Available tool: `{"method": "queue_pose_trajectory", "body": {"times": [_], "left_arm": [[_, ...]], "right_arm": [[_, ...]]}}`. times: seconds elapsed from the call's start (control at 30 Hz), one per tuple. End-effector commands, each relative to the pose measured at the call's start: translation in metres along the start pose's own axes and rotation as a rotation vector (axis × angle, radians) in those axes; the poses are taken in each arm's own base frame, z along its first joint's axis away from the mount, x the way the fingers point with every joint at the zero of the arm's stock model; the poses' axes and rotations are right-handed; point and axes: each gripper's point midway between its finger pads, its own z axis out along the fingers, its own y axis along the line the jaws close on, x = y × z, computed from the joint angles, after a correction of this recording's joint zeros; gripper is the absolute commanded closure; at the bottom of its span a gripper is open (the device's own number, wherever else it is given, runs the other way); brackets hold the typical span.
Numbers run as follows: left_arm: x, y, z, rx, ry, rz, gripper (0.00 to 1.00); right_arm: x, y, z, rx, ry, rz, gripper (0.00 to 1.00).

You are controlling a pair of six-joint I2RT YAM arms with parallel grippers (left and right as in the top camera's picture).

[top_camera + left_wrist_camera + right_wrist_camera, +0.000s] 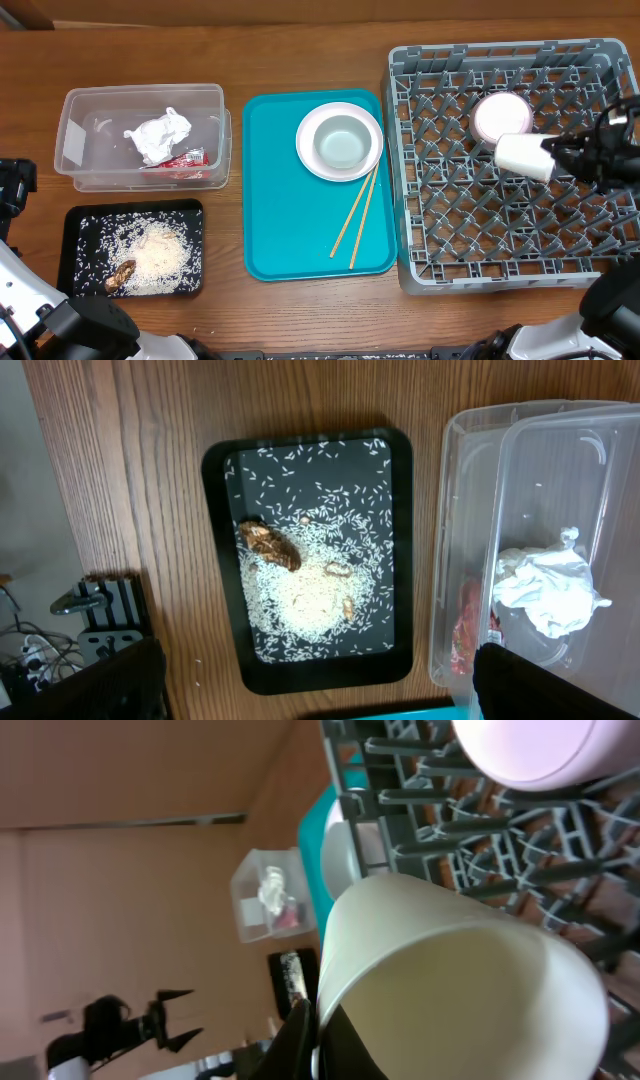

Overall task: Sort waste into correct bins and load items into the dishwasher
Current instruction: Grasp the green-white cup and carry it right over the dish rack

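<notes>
Right hand (pixel 553 157) grips cup (pixel 520 155) over rack (pixel 450 232).
Cup tilted on its side, near bowl (pixel 500 115) in rack. Left hand (pixel 325 685) wide open above black tray (pixel 222 560) holding rice (pixel 300 600). Napkin (pixel 158 135), wrapper (pixel 183 160) in tub (pixel 75 150). Plate (pixel 308 125), 2 chopsticks (pixel 355 225) on teal tray (pixel 280 200).

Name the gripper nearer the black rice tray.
Left. The left gripper hangs open close to the black tray; the right gripper is far off, over the dish rack, holding a cup.
</notes>
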Motion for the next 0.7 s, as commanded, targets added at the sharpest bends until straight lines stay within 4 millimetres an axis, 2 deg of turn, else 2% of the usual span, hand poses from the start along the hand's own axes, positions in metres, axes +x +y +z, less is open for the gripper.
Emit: {"method": "queue_pose_trajectory", "body": {"times": [0.0, 0.47, 0.67], "left_arm": [[-0.004, 0.002, -0.006, 0.007, -0.023, -0.027, 0.0], [-0.004, 0.002, -0.006, 0.007, -0.023, -0.027, 0.0], [-0.004, 0.002, -0.006, 0.007, -0.023, -0.027, 0.0]], "right_arm": [[-0.001, 0.008, 0.005, -0.128, -0.051, -0.095, 0.96], [0.007, -0.049, 0.033, -0.174, -0.026, 0.042, 0.96], [0.008, -0.06, 0.037, -0.175, -0.015, 0.071, 0.96]]}}
